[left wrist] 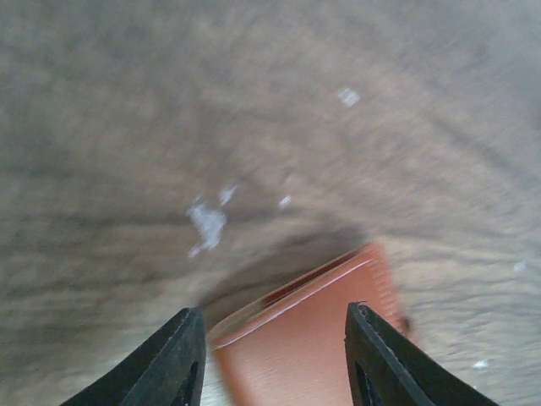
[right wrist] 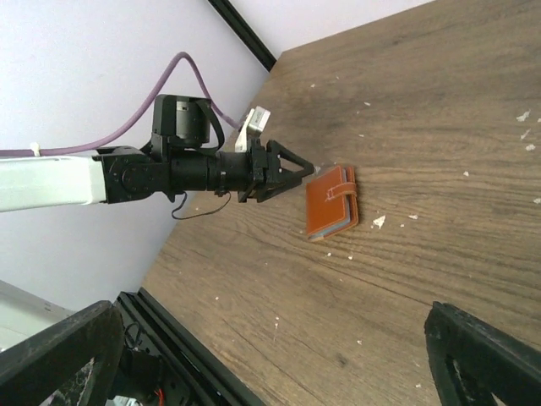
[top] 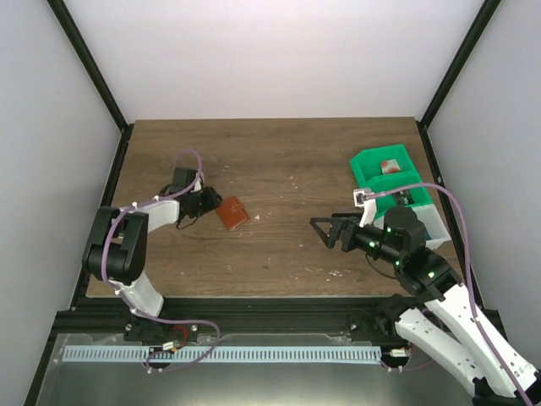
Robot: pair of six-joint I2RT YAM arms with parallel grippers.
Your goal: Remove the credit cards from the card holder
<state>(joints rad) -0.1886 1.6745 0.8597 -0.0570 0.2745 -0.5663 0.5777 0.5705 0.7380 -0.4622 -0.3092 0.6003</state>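
While the closed card holder [top: 232, 213] lay flat on the wooden table [top: 296, 161] with its strap fastened, the left gripper [top: 205, 203] sat low at its edge, jaws partly apart and straddling one corner; whether they touched the leather could not be told. Well apart, the right gripper [top: 323, 233] hung spread wide and empty near a green bin [top: 385, 169]

Blurry card holder [left wrist: 313, 347], apparently between gripper [left wrist: 272, 311] fingers [left wrist: 169, 364]
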